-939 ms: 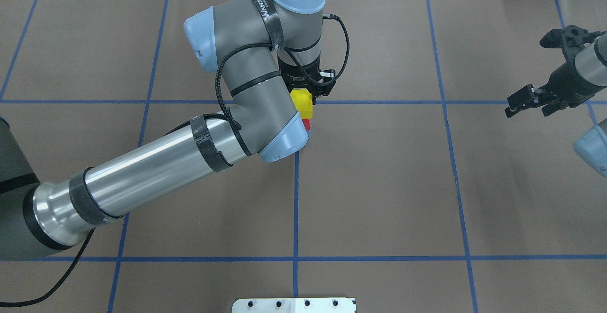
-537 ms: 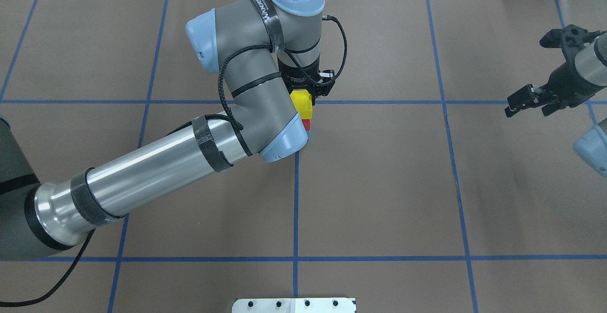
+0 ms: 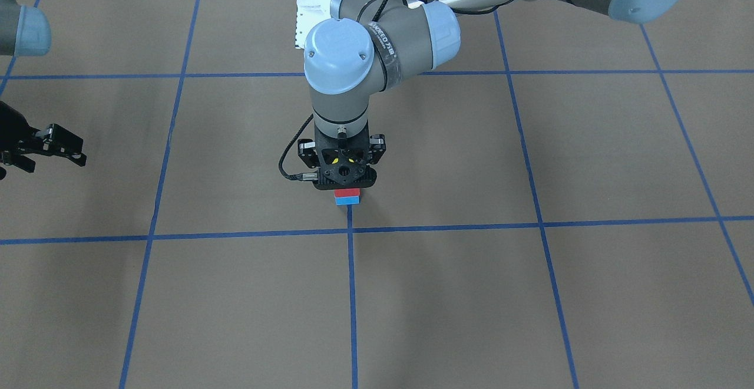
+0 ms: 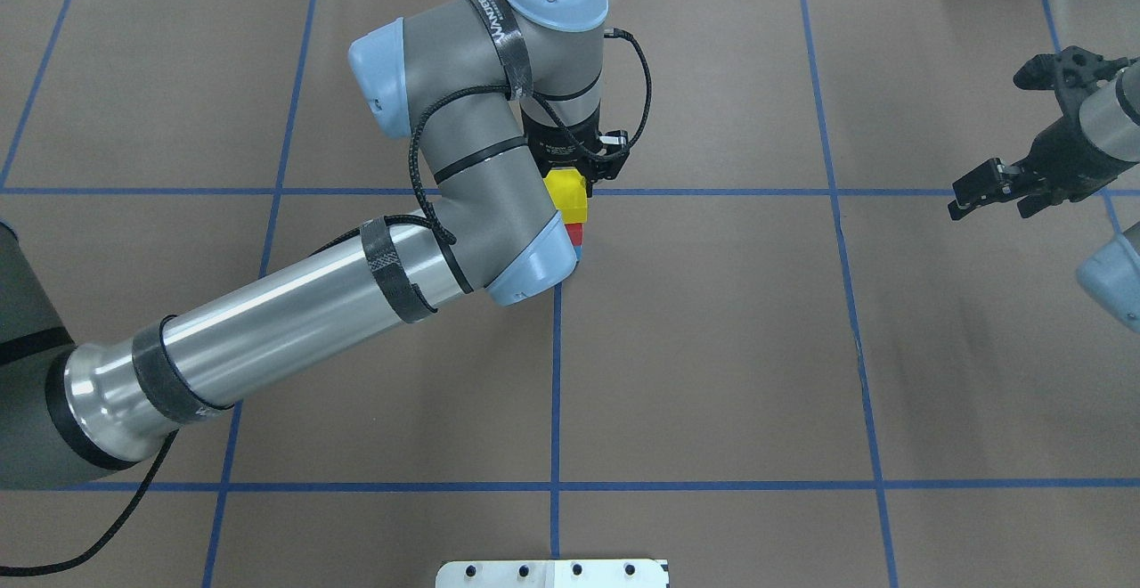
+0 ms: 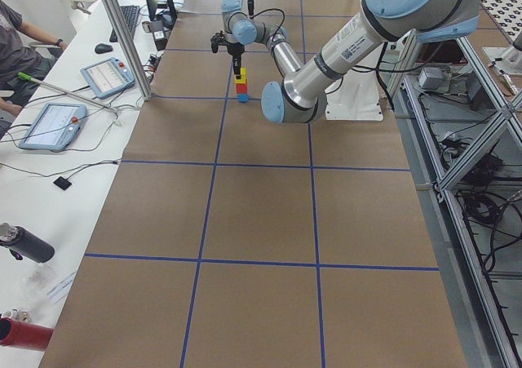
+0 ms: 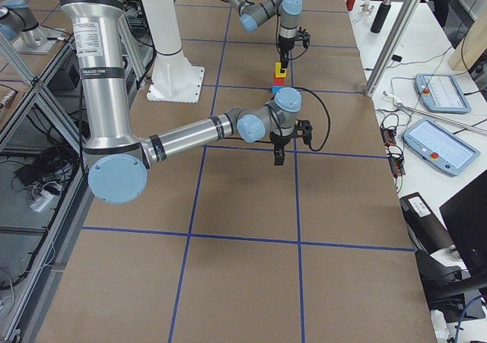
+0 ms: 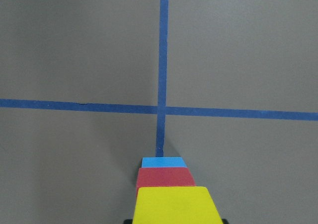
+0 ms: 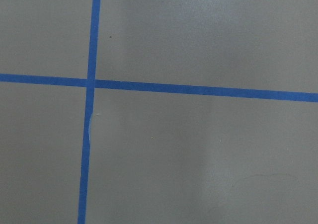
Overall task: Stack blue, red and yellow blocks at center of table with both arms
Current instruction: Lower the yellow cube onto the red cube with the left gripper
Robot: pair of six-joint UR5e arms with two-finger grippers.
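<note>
Stack point(image 6: 278, 79) with topmost yellow block point(image 4: 568, 200) pinched between left end effector point(image 4: 566, 178) fingertips

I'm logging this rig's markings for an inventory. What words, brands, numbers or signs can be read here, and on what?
"VANREED", then characters too blurred to read: white print on the black strap round the left arm.
Sticker on the right arm: too small to read.
Tablet screens: too small to read.
The yellow block, red block and blue block: no markings.
</note>
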